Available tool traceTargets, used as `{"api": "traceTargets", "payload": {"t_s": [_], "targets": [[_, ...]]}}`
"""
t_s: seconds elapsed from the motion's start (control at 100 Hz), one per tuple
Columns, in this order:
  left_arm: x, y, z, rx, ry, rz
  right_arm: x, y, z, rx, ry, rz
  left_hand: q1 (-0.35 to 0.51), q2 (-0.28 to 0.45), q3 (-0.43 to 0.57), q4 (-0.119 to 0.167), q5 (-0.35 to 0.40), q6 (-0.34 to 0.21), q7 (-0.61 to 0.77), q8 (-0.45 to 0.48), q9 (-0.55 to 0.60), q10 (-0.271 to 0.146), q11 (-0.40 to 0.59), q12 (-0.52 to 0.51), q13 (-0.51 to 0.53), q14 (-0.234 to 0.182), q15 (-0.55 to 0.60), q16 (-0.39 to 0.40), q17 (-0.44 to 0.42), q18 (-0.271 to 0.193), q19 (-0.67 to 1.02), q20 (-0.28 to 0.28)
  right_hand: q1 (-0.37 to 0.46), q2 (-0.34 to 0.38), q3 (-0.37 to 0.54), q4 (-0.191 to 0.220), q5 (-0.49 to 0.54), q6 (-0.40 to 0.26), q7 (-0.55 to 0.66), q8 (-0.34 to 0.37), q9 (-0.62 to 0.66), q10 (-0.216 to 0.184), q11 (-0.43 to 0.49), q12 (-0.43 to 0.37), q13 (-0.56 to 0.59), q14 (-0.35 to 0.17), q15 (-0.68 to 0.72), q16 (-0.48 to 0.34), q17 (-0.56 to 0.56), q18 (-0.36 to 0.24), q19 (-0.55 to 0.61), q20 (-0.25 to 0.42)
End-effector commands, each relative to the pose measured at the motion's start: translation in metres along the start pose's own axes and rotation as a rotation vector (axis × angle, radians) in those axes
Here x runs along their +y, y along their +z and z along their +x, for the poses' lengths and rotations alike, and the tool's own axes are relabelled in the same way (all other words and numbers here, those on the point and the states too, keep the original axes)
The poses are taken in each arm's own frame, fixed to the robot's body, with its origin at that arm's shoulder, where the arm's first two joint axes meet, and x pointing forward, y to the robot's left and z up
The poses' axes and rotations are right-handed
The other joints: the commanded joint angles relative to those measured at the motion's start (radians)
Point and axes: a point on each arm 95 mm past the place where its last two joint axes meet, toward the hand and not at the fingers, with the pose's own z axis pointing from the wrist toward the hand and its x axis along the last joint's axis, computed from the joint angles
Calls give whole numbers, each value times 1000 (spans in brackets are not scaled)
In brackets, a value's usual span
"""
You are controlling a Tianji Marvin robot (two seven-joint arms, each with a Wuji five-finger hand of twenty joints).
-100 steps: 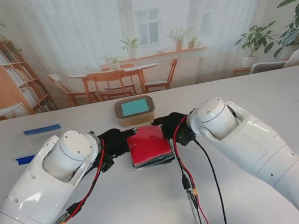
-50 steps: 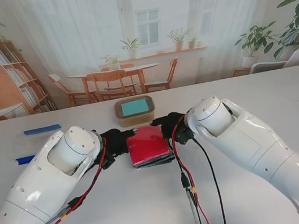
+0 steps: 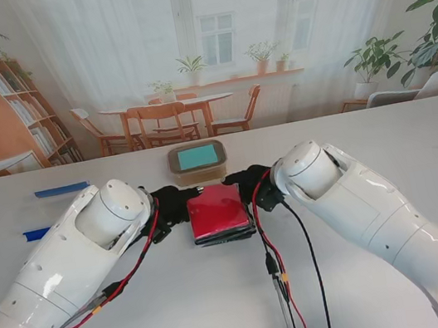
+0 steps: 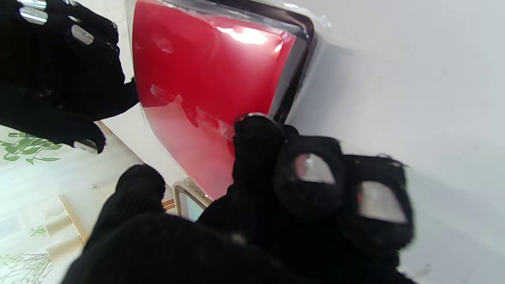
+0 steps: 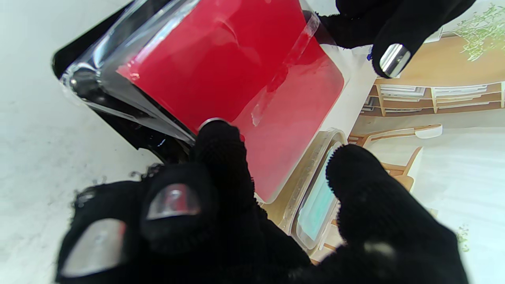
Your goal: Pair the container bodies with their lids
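A red lid [image 3: 218, 210] lies a little askew on a black container body [image 3: 224, 237] at the table's middle. My left hand [image 3: 167, 208] is at its left edge and my right hand [image 3: 255, 187] at its right edge. In the left wrist view a curled fingertip [image 4: 256, 130] presses on the red lid [image 4: 205, 79] beside the black rim [image 4: 300, 75]. In the right wrist view a fingertip [image 5: 215, 134] rests on the lid [image 5: 244, 71], whose clear rim stands off the black body [image 5: 130, 130] at one corner. Both thumbs stand apart.
A brown container with a teal lid [image 3: 198, 161] stands just beyond the red one. A long blue strip [image 3: 62, 189] and a smaller blue piece [image 3: 37, 234] lie far left. Red and black cables [image 3: 275, 272] hang over the table nearer to me.
The red lid has shifted slightly and sits flatter on the black body. Both arms have edged inward; the hands stay at the lid's edges.
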Motion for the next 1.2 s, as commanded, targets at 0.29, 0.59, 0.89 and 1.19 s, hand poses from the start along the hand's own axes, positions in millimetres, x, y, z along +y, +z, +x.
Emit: {"api": "traceTargets", "payload": {"t_s": [0.29,0.59,0.89,1.19], "targets": [[7,6,11,5,6,-34,-4,-1,8,9,-4,4,-45,-1,-22,-36,2,-96,-25,-10,-8,-56,-1,-1,-1,66,26,4,42,-120,276,-20,-1,-16,0,28,1,-145,-2,-17,-21,129,27,17,10,-4,78,-16,70,-254,225,-27],[5,9,14,2,19,-31,-3,0,7,12,-11,-12,-45,-2,-22,-36,-3,-97,-33,-12,-14,-54,-4,0,-8,66,23,6,36,-124,276,-23,-6,-22,5,28,-10,-148,-11,-19,-34,132,23,17,1,3,69,-25,68,-250,225,-43],[4,9,15,-5,22,-31,-2,1,5,7,-16,-29,-45,-7,-22,-36,-7,-99,-39,-13,-16,-54,-5,1,-9,65,21,8,33,-127,276,-25,-13,-26,11,27,-22,-153,-22,-21,-58,138,17,17,-25,15,65,-28,65,-240,225,-73],[5,9,15,-10,24,-36,0,-1,-1,3,-25,-44,-46,-10,-22,-36,-12,-102,-46,-15,-18,-54,-6,1,-10,64,20,9,32,-128,276,-26,-22,-35,19,27,-44,-152,-41,-23,-94,145,14,20,-58,19,63,-24,39,-242,225,-92]]}}
